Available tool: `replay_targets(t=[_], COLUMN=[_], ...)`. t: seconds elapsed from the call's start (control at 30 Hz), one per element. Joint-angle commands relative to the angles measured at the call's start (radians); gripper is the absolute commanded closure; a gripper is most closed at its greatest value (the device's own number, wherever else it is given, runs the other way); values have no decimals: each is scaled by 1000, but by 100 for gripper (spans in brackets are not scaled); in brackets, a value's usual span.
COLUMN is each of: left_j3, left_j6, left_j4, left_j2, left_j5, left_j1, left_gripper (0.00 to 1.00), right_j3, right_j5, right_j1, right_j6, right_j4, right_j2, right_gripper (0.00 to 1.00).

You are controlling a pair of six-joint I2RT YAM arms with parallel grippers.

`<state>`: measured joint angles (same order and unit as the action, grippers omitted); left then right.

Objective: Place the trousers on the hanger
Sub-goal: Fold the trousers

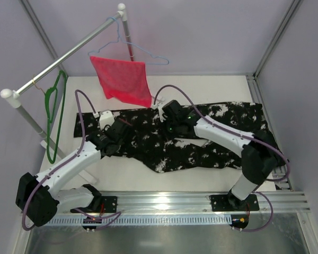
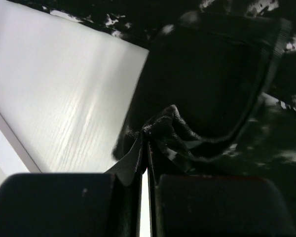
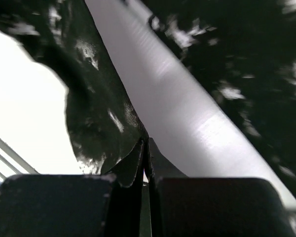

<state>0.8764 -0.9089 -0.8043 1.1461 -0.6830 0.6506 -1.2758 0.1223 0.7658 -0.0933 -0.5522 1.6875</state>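
The trousers (image 1: 212, 151), black with white splotches, lie spread across the white table from left to right. My left gripper (image 1: 116, 132) sits at their left end. In the left wrist view it (image 2: 149, 136) is shut on a bunched fold of the trousers (image 2: 212, 74). My right gripper (image 1: 169, 119) is over the trousers' upper edge near the middle. The right wrist view shows it (image 3: 146, 143) shut on a lifted edge of the trousers (image 3: 98, 118). The green hanger (image 1: 55, 116) hangs by its hook from the rail at far left, apart from both grippers.
A slanted metal rail (image 1: 69, 53) on white posts crosses the back left. A pale blue wire hanger (image 1: 148, 53) on it carries a red mesh cloth (image 1: 124, 79) that hangs just above the trousers. Grey walls close the sides and back. Bare table (image 2: 64, 98) shows beside the fabric.
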Motion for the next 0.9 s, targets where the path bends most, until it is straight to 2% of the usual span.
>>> replay_targets(t=[0.0,0.23,0.33,0.4,0.5,0.53,0.63,0.87], left_j3=[19,12,42,87,130,136,157,191], left_j6=[15,45,67,82,94,93,81,67], left_j4=[102,231,258,252,211,202,146,125], left_j2=[17,133,213,262,294,296,281,178], left_j5=[-33,57,134,148,134,134,143,269], left_j1=[-38,-155,-229,-246,-247,-250,-249,-218], left_gripper=[100,100,100,98,77,60,44,37], right_j3=[52,145,156,182,259,280,349,375], right_j5=[-183,-217,-167,-74,65,92,161,146], right_j1=[-2,-2,-2,0,4,4,18,70], right_j6=[-55,-62,-69,-82,-112,-124,-149,-131], right_j4=[34,87,87,95,182,204,267,278], right_j2=[-138,-279,-304,-318,-370,-379,-397,-359], right_gripper=[96,96,96,96,96,96,96,96])
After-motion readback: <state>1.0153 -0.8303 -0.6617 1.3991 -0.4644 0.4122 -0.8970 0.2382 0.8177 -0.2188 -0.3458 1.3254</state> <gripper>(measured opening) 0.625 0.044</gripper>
